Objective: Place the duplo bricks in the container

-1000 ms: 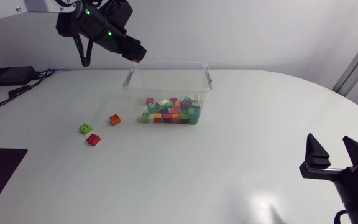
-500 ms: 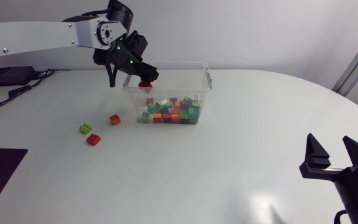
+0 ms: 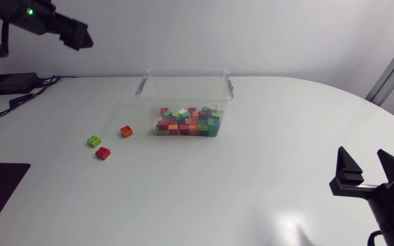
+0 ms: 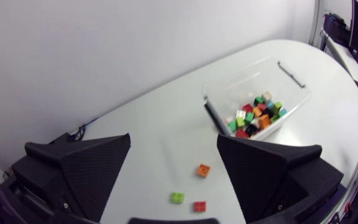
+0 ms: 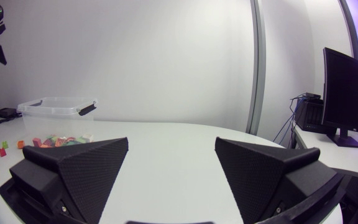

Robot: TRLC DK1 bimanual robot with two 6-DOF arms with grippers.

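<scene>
The left end effector [image 4: 173, 137] is seen with its two wedge-shaped fingers spread wide and nothing gripped between them. In the head view it [image 3: 79, 37] is found high at the far left, well apart from the container and from every brick. From its own camera the surface [image 4: 160, 134] is viewed from above, with the three loose bricks and the container ahead of the open fingers.

The right end effector [image 5: 172, 142] is likewise held wide open and empty. In the head view it [image 3: 361, 161] is placed at the near right edge of the surface [image 3: 272, 137], well apart from the task's things.

The clear container [image 3: 185, 71] is set upright near the far middle of the surface, and a heap of mixed-colour duplo bricks [image 3: 189, 121] is gathered in its near half. The same container [image 4: 253, 81] and its heap [image 4: 257, 116] are shown in the left wrist view, and in the right wrist view the container [image 5: 58, 106] is seen far ahead of the fingers.

Three bricks are left outside on the surface, to the left of the container: an orange brick [image 3: 126, 131] nearest to it, a green brick [image 3: 94, 141] farther left, and a red brick [image 3: 102, 153] just beside the green one.
</scene>
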